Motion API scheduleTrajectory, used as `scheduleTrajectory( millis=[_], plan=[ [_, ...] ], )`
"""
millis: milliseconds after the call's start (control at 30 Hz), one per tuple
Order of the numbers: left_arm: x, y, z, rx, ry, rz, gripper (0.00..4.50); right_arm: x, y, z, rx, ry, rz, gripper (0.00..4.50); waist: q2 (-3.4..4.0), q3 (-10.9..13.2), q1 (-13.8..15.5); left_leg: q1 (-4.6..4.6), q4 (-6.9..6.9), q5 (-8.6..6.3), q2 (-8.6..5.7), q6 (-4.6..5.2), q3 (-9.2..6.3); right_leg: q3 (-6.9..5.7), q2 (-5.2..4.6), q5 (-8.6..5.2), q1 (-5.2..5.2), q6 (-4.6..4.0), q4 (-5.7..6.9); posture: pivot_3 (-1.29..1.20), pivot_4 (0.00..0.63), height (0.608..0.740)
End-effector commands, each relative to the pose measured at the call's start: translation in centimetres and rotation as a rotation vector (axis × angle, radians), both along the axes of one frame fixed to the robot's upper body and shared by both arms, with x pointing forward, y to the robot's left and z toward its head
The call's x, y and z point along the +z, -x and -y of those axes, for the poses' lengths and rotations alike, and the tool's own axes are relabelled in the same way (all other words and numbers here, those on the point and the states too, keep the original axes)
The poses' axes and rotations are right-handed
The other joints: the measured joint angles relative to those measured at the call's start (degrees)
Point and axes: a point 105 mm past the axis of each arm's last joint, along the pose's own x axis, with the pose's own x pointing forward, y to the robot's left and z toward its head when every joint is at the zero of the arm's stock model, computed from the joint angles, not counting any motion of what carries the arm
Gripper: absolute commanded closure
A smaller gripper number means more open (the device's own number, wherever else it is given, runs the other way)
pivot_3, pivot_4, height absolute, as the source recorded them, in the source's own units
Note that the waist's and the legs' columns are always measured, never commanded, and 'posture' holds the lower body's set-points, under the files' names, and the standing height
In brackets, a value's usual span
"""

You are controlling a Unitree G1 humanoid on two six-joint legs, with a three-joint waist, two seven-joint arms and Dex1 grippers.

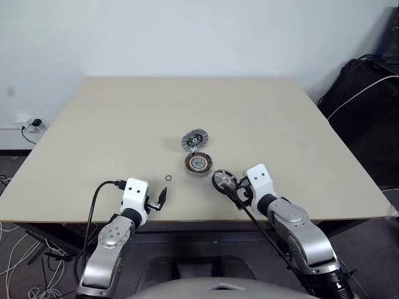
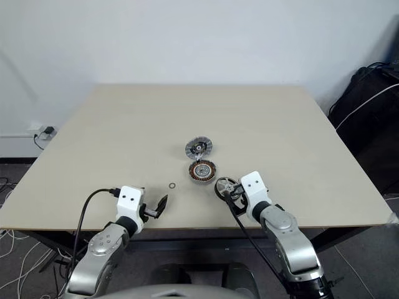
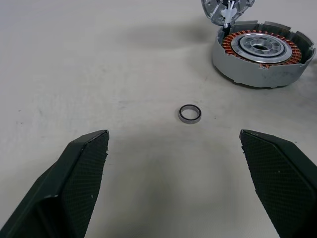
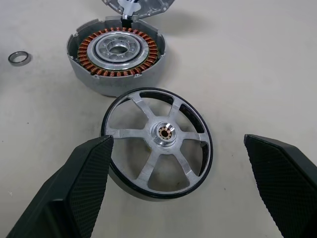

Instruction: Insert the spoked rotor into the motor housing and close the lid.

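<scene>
From the head views we see a pale beige table [image 1: 124,124] with the parts lined up near its front edge: the lid [image 1: 194,139] – a round grey ribbed disc with a dark centre – farthest out, then the motor housing [image 1: 198,163], a flat round shell ringed with copper-brown windings, and nearest us the spoked rotor [image 1: 223,181], a black-rimmed wheel with silvery spokes. The right gripper [image 1: 240,190] sits just beside the rotor; the left gripper [image 1: 159,200] hangs over the tabletop near its front edge.

In the left wrist view, our black fingers stand wide apart, empty, a tiny thin loose ring [image 3: 189,113] ahead.

In the right wrist view, the fingers are likewise spread, flanking the rotor, which lies flat, just beside the housing. We judge it rigid, light and smooth-rimmed – best pinched across the rim.
</scene>
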Motion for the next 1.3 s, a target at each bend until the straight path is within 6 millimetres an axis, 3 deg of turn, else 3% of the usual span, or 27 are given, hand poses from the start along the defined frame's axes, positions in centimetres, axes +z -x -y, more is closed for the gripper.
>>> scheduleTrajectory(
  millis=[33, 367, 600, 767, 1100, 1300],
  plan=[
    [0.9, -0.8, -0.1, 0.014, -0.001, 0.04, 0.03, 1.8, -0.6, -0.1, -0.008, -0.013, 0.068, 0.0, 0.0, 0.0, 0.0, 0.0, 0.0, 0.0, 0.0, 0.0, 0.0, 0.0, 0.0, 0.0, 0.0, 0.0, 0.0, 0.0, 0.0, 0.74],
    [0.0, -3.8, 0.5, 0.005, 0.025, -0.011, 0.03, 2.0, -1.2, -0.5, -0.004, -0.021, 0.074, 0.0, -0.04, 0.0, 0.1, 0.0, 0.02, 0.01, -0.01, 0.0, 0.01, -0.02, 0.03, 0.01, 0.03, 0.01, 0.01, 0.0, 0.0, 0.74],
    [-0.8, -5.4, 2.1, -0.073, -0.003, -0.043, 0.03, 2.0, -1.2, -0.2, -0.014, -0.021, 0.077, 0.0, -0.05, 0.0, 0.1, -0.03, 0.03, 0.03, -0.02, -0.01, 0.02, -0.04, 0.09, 0.02, 0.03, 0.01, 0.01, 0.0, 0.0, 0.74],
    [-1.4, -5.5, 3.5, -0.14, 0.001, -0.072, 0.03, 1.9, -0.8, 0.2, -0.037, -0.021, 0.074, 0.0, -0.05, 0.0, 0.0, -0.03, 0.04, 0.03, -0.02, -0.01, 0.03, -0.03, 0.1, 0.03, 0.04, 0.03, 0.01, 0.0, 0.0, 0.74],
    [-3.5, -4.6, 3.7, -0.124, -0.021, -0.163, 0.03, 1.8, -0.6, 0.3, -0.055, -0.026, 0.072, 0.0, -0.06, 0.0, 0.0, -0.01, 0.06, 0.04, -0.01, -0.01, 0.02, -0.02, 0.09, 0.04, 0.05, 0.04, 0.03, 0.0, 0.0, 0.74],
    [-4.0, -4.2, 3.4, -0.096, -0.028, -0.178, 1.89, 1.8, -0.6, 0.2, -0.053, -0.029, 0.07, 0.0, -0.04, -0.1, 0.0, 0.02, 0.06, 0.03, -0.01, -0.01, 0.01, -0.01, 0.08, 0.04, 0.08, 0.04, 0.03, 0.0, 0.0, 0.74]
  ],
)
